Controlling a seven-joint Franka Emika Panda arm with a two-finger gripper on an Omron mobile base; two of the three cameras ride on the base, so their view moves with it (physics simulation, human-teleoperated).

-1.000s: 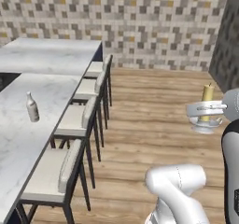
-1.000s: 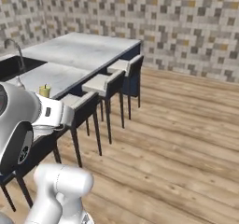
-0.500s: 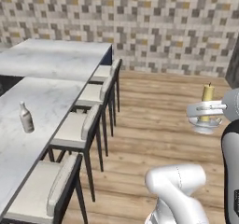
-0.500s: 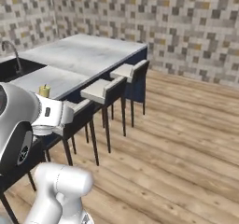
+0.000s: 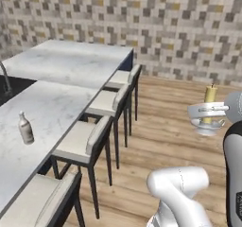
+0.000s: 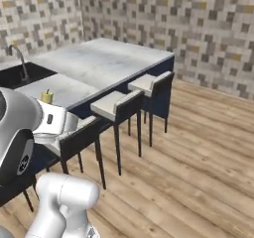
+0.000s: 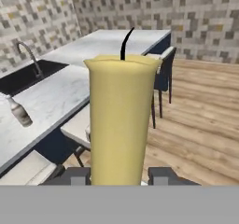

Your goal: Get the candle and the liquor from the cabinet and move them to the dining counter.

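Note:
My gripper [image 5: 208, 111] is shut on the candle [image 5: 210, 97], a pale-yellow cylinder standing upright on its white saucer [image 5: 208, 127], held over the wooden floor to the right of the stools. Seen through the hand view, the candle [image 7: 121, 120] stands between the two fingertips [image 7: 74, 175]. Its top [image 6: 47, 95] peeks over the hand in the right base view. The liquor [image 5: 25, 128] stands upright on the dining counter [image 5: 66, 91], and the same bottle [image 7: 19, 112] appears at the left of the hand view. The cabinet is out of view.
Cushioned stools [image 5: 101, 105] [image 6: 116, 105] line the counter's near side, between me and the top. A black sink [image 7: 28, 76] and curved faucet [image 6: 20, 61] sit at the counter's far left. Wooden floor [image 5: 165, 141] lies open to the right, and a mosaic tile wall [image 5: 165, 27] stands behind.
The whole picture has shifted: the base has moved, and the counter and stools now stand larger and further right. The candle stays held in the gripper.

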